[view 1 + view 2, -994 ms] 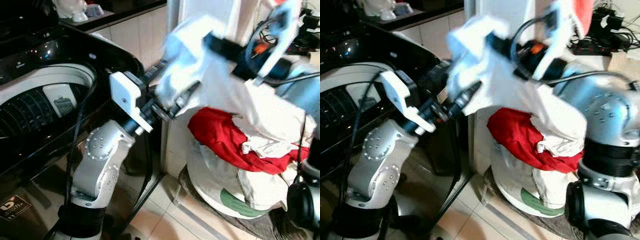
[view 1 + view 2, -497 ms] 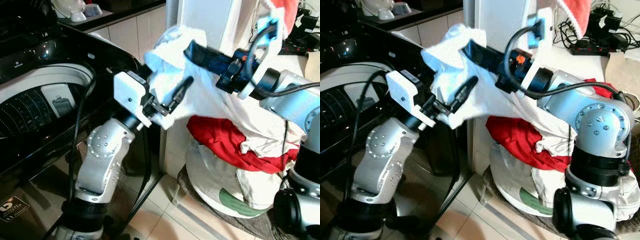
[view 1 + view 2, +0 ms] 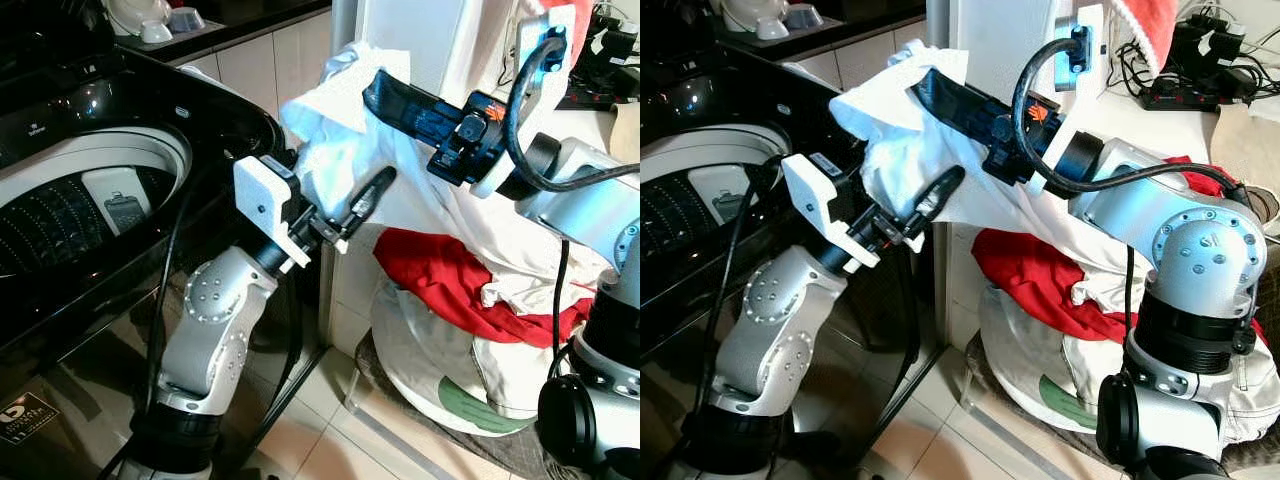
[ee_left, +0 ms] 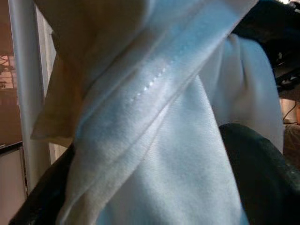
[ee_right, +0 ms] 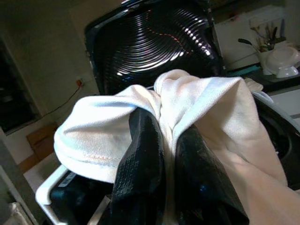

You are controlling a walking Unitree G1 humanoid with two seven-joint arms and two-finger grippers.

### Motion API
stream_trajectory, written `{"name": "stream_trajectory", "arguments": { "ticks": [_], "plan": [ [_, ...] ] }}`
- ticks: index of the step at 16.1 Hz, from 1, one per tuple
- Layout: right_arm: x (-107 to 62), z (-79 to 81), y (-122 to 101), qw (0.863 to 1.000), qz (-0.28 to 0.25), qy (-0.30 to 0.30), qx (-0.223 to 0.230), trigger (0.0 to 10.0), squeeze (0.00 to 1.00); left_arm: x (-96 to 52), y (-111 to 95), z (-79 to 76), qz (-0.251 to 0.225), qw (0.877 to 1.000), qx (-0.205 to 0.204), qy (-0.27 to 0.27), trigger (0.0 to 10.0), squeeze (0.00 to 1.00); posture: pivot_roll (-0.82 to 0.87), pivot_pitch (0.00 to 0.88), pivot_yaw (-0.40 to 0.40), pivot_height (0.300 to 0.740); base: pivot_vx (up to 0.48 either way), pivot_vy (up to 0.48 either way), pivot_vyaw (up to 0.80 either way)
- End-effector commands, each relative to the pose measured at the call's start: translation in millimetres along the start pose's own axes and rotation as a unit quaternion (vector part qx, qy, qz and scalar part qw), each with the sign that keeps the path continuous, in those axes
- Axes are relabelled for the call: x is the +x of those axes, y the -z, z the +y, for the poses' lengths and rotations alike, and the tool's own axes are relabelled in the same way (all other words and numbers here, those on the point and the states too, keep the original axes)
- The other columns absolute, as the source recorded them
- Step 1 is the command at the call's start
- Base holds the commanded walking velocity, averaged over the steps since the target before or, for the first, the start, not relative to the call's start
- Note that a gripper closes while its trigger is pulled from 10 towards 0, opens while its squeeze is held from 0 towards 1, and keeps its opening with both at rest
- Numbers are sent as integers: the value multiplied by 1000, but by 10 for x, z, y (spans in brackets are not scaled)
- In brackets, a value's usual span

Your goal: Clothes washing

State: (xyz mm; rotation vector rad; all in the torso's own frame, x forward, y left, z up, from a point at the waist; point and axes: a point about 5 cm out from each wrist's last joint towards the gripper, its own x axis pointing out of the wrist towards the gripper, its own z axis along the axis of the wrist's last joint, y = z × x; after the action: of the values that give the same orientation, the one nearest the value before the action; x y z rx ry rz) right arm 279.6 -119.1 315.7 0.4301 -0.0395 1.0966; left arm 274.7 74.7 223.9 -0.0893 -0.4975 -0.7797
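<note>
White garment (image 3: 345, 130) in right hand (image 3: 385, 92)

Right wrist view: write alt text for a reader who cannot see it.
The right gripper has its two black fingers pinched shut on a bunched white garment that drapes over them. Behind stands the black washing machine with its ribbed lid raised.

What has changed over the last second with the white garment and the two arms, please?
The right end effector, shut on the white cotton garment, has carried it from above the laundry bag toward the black top-loading washing machine. The left end effector stays against the cloth. The red garment stays on the bag.
</note>
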Motion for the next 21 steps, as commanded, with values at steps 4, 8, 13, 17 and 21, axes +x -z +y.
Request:
{"name": "stream_trajectory", "arguments": {
  "ticks": [4, 8, 13, 17, 21],
  "plan": [
    [1, 57, -49, 1000, -2, -4, -12, 0, 0, -12, -2, 14, -4, 1000, -7, 1, 0, 0, -78, 0, 6, 740, 0, 0, 0],
    [-8, 46, -43, 1000, 1, 4, -14, 0, 0, -18, -8, 22, -7, 1000, -9, 1, 0, 0, -80, 0, 9, 740, 0, 0, 0],
    [-20, 9, -11, 1000, 13, 18, -21, 0, 0, -24, -10, 57, -8, 1000, -6, -9, 0, 0, -79, 0, 10, 740, 0, 0, 0],
    [-33, -7, 0, 999, 18, 30, -31, 4667, 0, -32, -12, 117, -6, 1000, 4, -24, 0, 0, -76, 0, 13, 740, 0, 0, 0],
    [-56, -29, -1, 999, 15, 36, -31, 10000, 1000, -48, -8, 196, -4, 999, 16, -50, 0, 0, -77, 0, 19, 740, 0, 0, 0]
  ]
}}
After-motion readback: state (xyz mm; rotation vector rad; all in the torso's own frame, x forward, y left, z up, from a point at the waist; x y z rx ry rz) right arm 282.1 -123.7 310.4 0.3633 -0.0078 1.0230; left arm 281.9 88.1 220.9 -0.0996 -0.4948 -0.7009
